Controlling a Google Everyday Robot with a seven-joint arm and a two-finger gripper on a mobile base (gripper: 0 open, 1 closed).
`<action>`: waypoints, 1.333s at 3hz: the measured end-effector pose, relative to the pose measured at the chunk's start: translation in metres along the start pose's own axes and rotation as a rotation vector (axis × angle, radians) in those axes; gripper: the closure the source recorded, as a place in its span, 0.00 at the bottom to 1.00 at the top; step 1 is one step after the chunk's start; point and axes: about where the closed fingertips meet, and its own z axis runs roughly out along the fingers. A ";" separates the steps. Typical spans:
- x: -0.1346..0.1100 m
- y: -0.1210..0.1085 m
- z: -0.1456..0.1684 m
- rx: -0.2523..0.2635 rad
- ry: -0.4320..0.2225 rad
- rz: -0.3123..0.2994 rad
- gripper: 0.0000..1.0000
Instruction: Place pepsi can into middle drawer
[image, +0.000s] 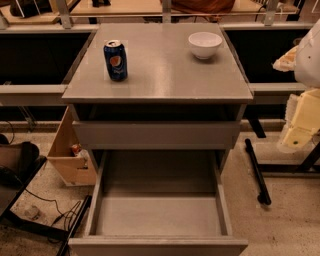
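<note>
The pepsi can (115, 60) is dark blue with a round logo and a silver top. It stands upright on the left side of the grey cabinet top (160, 75). The middle drawer (157, 217) is pulled wide open below, toward me, and holds nothing. My gripper (296, 136) shows as pale yellow-white parts at the right edge of the view. It is to the right of the cabinet well above the height of the drawer fronts, far from the can, and holds nothing that I can see.
A white bowl (205, 44) stands at the back right of the cabinet top. The upper drawer front (156, 134) sits just above the open drawer. A wooden box (72, 155) and cables (60, 212) lie on the floor at left, and a black bar (257, 172) at right.
</note>
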 end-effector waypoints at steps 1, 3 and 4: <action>0.000 0.000 0.000 0.000 0.000 0.000 0.00; -0.038 -0.060 0.048 0.016 -0.205 -0.029 0.00; -0.084 -0.096 0.102 0.014 -0.436 -0.016 0.00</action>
